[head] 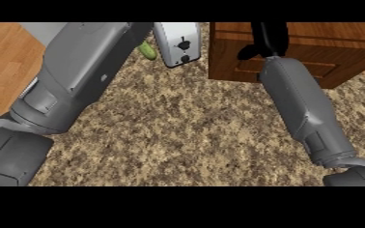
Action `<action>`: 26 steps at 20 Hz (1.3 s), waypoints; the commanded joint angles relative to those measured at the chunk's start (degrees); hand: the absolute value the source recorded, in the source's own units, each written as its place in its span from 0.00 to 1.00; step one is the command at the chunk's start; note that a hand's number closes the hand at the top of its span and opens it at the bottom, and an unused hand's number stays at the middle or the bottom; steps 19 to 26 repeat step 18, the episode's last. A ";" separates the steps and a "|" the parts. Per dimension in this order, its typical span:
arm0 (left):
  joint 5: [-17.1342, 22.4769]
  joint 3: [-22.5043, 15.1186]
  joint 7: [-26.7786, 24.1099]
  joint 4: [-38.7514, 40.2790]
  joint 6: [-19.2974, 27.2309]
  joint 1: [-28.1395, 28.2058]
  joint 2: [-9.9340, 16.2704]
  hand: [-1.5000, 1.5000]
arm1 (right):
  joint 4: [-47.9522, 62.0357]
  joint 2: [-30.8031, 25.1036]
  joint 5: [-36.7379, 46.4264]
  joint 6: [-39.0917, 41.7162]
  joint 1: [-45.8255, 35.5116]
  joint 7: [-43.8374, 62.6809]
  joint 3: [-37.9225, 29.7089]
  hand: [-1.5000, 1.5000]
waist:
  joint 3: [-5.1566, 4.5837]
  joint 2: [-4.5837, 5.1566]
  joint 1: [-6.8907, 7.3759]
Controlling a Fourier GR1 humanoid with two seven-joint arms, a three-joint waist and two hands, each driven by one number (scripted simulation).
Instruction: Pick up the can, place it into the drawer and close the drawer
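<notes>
At the view's left, the robot's wide grey left forearm [78,72] runs up over the speckled brown granite counter [178,125] to the upper edge, and its hand is out of sight. Just right of it a small green object [149,51] peeks out beside a white toaster [177,42]. Further right, the black right hand [265,41] rests against the brown wooden drawer cabinet [314,48]; whether its fingers are curled cannot be told, and no can shows anywhere.
</notes>
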 commanded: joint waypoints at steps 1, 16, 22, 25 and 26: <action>-0.58 -1.03 1.32 -4.47 -0.90 3.03 1.22 0.00 | 5.65 -0.38 0.89 -3.37 -5.40 0.62 -1.54 0.00 | -0.04 0.04 1.27; -0.26 -1.37 5.37 -17.26 -2.48 11.45 6.70 0.00 | 8.66 0.60 -7.33 -1.30 -12.96 -8.32 -8.96 0.00 | 0.01 0.04 2.05; -0.68 -1.98 5.17 -18.96 -1.60 14.69 6.76 0.00 | 9.24 0.09 -7.88 -0.77 -12.92 -10.00 -9.64 0.00 | 0.00 -0.04 1.76; -0.68 -1.98 5.17 -18.96 -1.60 14.69 6.76 0.00 | 9.24 0.09 -7.88 -0.77 -12.92 -10.00 -9.64 0.00 | 0.00 -0.04 1.76; -0.68 -1.98 5.17 -18.96 -1.60 14.69 6.76 0.00 | 9.24 0.09 -7.88 -0.77 -12.92 -10.00 -9.64 0.00 | 0.00 -0.04 1.76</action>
